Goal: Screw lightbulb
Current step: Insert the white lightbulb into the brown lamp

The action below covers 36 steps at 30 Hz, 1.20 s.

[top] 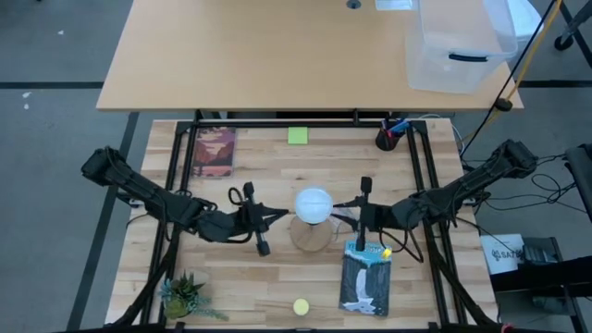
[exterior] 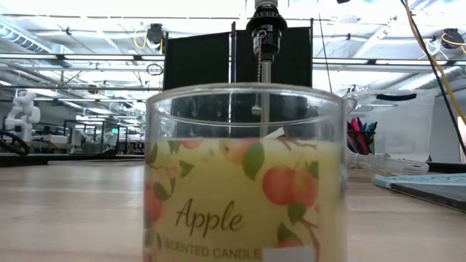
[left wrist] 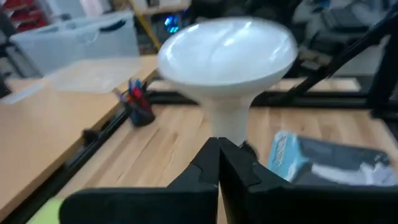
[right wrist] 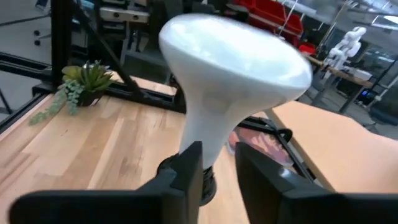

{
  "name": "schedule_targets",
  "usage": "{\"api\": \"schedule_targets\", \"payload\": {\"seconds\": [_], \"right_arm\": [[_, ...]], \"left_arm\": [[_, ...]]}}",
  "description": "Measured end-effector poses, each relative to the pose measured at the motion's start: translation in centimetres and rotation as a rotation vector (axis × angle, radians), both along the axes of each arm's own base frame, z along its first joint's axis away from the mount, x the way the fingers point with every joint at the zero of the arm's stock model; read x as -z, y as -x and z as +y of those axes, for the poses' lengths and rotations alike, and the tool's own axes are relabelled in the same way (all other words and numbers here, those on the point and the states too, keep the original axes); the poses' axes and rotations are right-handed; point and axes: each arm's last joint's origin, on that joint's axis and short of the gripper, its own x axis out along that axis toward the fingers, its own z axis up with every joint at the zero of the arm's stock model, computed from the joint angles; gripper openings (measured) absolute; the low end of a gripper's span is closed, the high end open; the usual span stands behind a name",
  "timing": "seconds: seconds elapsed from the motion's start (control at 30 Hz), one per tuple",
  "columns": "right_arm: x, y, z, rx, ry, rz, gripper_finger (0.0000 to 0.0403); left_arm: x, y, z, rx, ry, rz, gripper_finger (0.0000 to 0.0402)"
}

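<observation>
The white frosted lightbulb (top: 313,204) stands upright, globe up, its neck in the black socket of the round wooden base (top: 312,238) at the table's middle. It also shows in the left wrist view (left wrist: 227,53) and the right wrist view (right wrist: 233,68). My left gripper (top: 280,215) is shut, with its tips (left wrist: 218,149) a little short of the bulb's neck from the table's left. My right gripper (top: 342,215) is nearly shut on the bulb's right, with its fingers (right wrist: 219,168) on either side of the lower neck. In the low view only the socket (exterior: 263,30) shows, above a candle jar. My left gripper points its shut fingertips (left wrist: 211,154) level from the table's left at the bulb's lower neck (left wrist: 227,127); they do not touch it. My right gripper comes level from the table's right. One finger (right wrist: 189,165) overlaps the neck (right wrist: 208,146) and the other stands apart from it. I cannot tell whether it touches.
An apple scented candle jar (exterior: 244,182) stands near the front edge and shows as a yellow disc (top: 301,306) from above. Also on the table are a blue book (top: 366,282), a small plant (top: 185,296), a red book (top: 215,151), a green note (top: 297,136) and a pen cup (top: 389,137).
</observation>
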Motion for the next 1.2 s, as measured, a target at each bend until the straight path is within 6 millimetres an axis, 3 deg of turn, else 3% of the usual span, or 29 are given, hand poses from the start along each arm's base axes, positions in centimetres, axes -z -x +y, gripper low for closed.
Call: {"api": "schedule_targets", "payload": {"seconds": [0.3, 0.63, 1.2], "right_arm": [[-0.6, -0.1, -0.3, 0.081, 0.092, -0.04, 0.0004], [-1.3, 0.0, -0.4, 0.113, 0.159, -0.08, 0.0001], [-1.1, 0.2, 0.1, 0.101, 0.188, -0.056, 0.0]], "left_arm": [[-0.8, -0.2, 0.0, 0.056, -0.048, -0.071, 0.0001], [-1.0, -1.1, 1.8, 0.077, -0.011, -0.087, 0.0], [-0.9, -1.4, 2.9, 0.045, -0.015, -0.076, 0.0]]}}
